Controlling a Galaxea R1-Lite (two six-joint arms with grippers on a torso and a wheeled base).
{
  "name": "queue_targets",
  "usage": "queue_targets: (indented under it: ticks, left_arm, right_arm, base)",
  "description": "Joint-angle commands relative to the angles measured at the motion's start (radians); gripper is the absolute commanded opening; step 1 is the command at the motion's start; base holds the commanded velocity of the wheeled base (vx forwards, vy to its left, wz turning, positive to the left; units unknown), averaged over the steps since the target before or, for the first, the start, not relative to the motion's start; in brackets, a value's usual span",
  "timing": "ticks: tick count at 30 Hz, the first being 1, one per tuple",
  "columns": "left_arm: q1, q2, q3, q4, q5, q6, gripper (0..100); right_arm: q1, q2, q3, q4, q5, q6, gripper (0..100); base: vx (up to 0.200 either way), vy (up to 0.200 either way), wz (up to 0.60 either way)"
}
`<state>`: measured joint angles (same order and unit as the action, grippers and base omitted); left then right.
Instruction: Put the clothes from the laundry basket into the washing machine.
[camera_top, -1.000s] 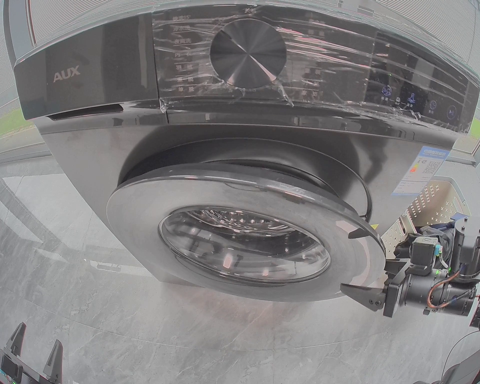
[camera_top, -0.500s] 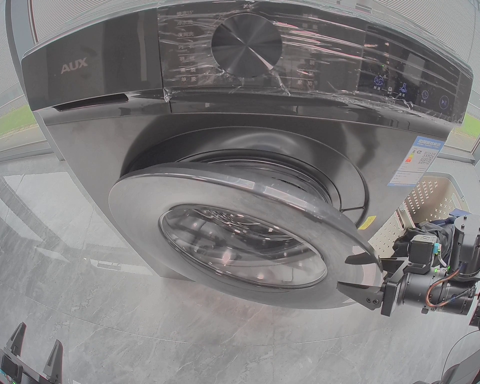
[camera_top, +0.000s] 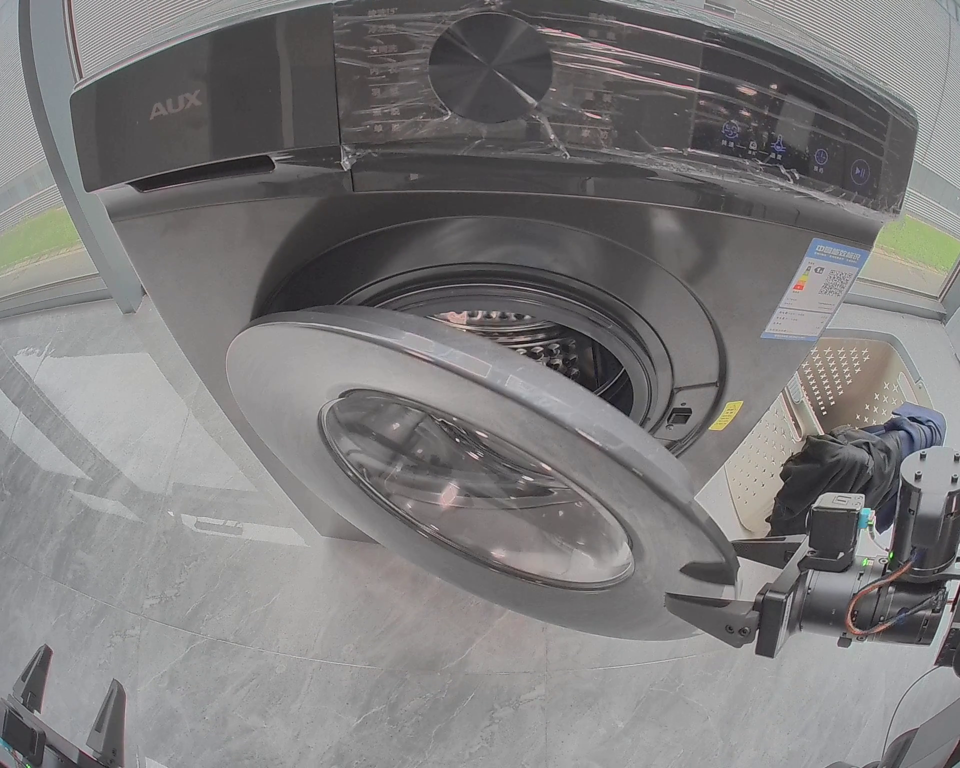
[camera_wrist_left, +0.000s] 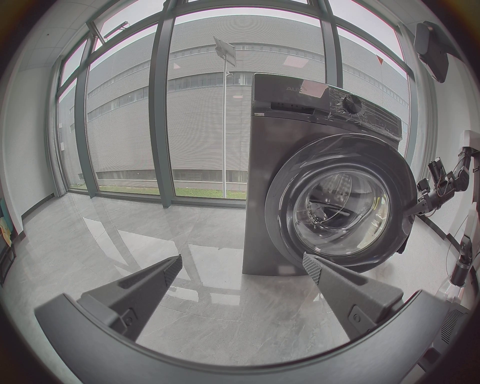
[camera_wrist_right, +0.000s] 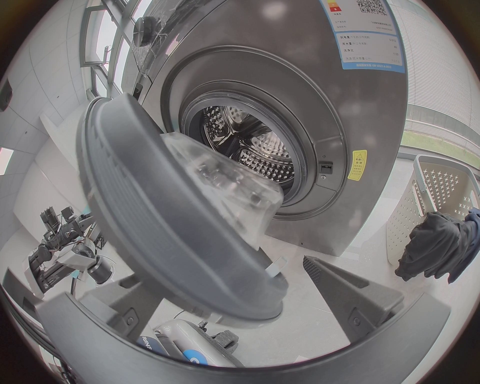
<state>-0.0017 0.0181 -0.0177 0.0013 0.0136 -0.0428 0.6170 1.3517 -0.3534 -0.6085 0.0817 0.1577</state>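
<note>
Dark cloth first: a charcoal garment (camera_top: 835, 465), with a blue piece (camera_top: 918, 422) beside it, hangs over the rim of the laundry basket (camera_top: 850, 375). The basket stands on the floor just beside the washing machine (camera_top: 500, 220), on my right. Neither piece is in the drum (camera_top: 540, 335) yet. I can see its perforated steel past the door (camera_top: 300, 370), which stands partly swung out. So I judge the step in hand is opening the door, not loading.

My right hand (camera_top: 702, 572) sits at the door's free edge, fingers spread wide with the rim between them, not clamped on it. My left hand (camera_top: 70, 690) hangs low and well apart from the machine, fingers also spread, holding nothing.

Next I would want the door swung wider so it clears the opening. Then the right hand comes off the rim and goes across to the draped garment, closing on a thick fold rather than a loose hem.
</note>
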Motion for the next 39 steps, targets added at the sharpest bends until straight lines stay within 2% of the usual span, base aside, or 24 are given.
queue_targets:
  ticks: [1,4,10,15,19,24,26,28,30,34,35,36,39]
  left_arm:
    - [0.000,-0.013,0.016,0.000,0.000,0.000,100]
    - [0.000,-0.013,0.018,0.000,0.000,0.000,100]
    - [0.000,-0.013,0.018,0.000,0.000,0.000,100]
    - [0.000,-0.013,0.018,0.000,0.000,0.000,100]
    - [0.000,-0.013,0.016,0.000,0.000,0.000,100]
    - [0.000,-0.013,0.018,0.000,0.000,0.000,100]
    - [0.000,-0.013,0.018,-0.001,0.000,0.000,100]
    - [0.000,-0.013,0.016,0.000,0.000,0.000,100]
    - [0.000,-0.013,0.018,-0.001,0.000,0.000,100]
    - [0.000,-0.013,0.018,0.000,0.000,0.000,100]
    - [0.000,-0.013,0.018,0.000,0.000,0.000,100]
    - [0.000,-0.013,0.018,0.000,0.000,0.000,100]
    - [0.000,-0.013,0.016,0.000,0.000,0.000,100]
  right_arm:
    - [-0.003,0.023,-0.022,-0.002,-0.003,0.000,100]
    - [0.000,0.052,-0.035,-0.002,-0.003,0.000,100]
    - [0.027,0.055,-0.022,-0.002,0.000,-0.003,100]
    - [0.043,0.046,-0.007,0.000,0.006,0.000,100]
    - [0.069,0.030,0.036,-0.002,0.009,0.008,100]
    - [0.059,0.000,0.088,-0.002,0.009,0.010,100]
    - [0.050,-0.020,0.116,0.006,-0.005,0.006,100]
    - [0.026,-0.023,0.126,0.009,-0.007,0.003,100]
    - [-0.065,-0.014,0.137,0.010,-0.007,-0.007,100]
    - [-0.191,0.043,0.113,0.007,-0.007,-0.023,100]
    - [-0.191,0.043,0.113,0.007,-0.007,-0.023,100]
    - [-0.240,0.076,0.086,0.006,-0.007,-0.035,100]
    - [-0.276,0.115,0.047,0.003,-0.005,-0.041,100]
  base:
    - [0.000,0.000,0.00]
    - [0.000,0.000,0.00]
    - [-0.200,0.000,0.00]
    - [0.000,0.000,0.00]
    - [0.000,0.000,0.00]
    - [0.000,0.000,0.00]
    - [0.000,0.000,0.00]
    - [0.000,0.000,0.00]
    - [0.000,0.000,0.00]
    - [0.000,0.000,0.00]
    - [0.000,0.000,0.00]
    - [0.000,0.000,0.00]
    - [0.000,0.000,0.00]
